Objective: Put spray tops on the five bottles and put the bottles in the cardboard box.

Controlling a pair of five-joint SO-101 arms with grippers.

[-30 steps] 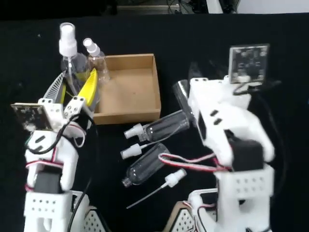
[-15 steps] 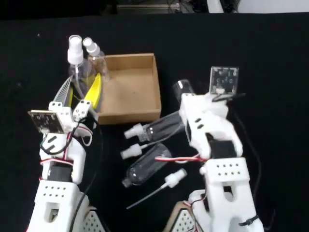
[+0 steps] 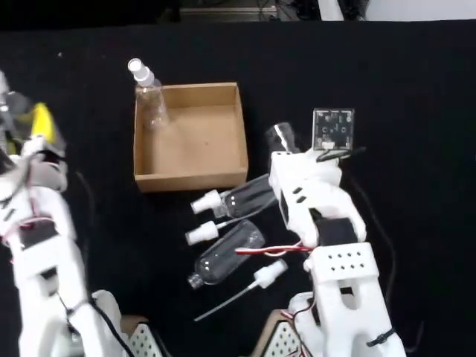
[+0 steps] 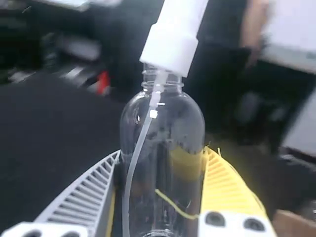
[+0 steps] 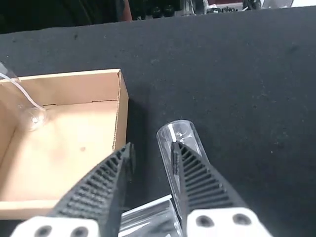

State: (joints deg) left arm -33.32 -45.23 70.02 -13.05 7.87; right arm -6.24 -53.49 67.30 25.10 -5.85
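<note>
Left tool [image 4: 163, 154] swung its bottle [image 4: 163, 118] leftward.

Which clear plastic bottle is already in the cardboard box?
The white-topped clear plastic bottle in the brown cardboard box's far left corner; the rest are outside.

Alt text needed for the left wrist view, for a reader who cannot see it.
The left hand grips a clear plastic bottle upright, with a white spray top on its neck and a thin tube running down inside. A grey ribbed finger and a yellow finger press its sides, with the black table behind.
</note>
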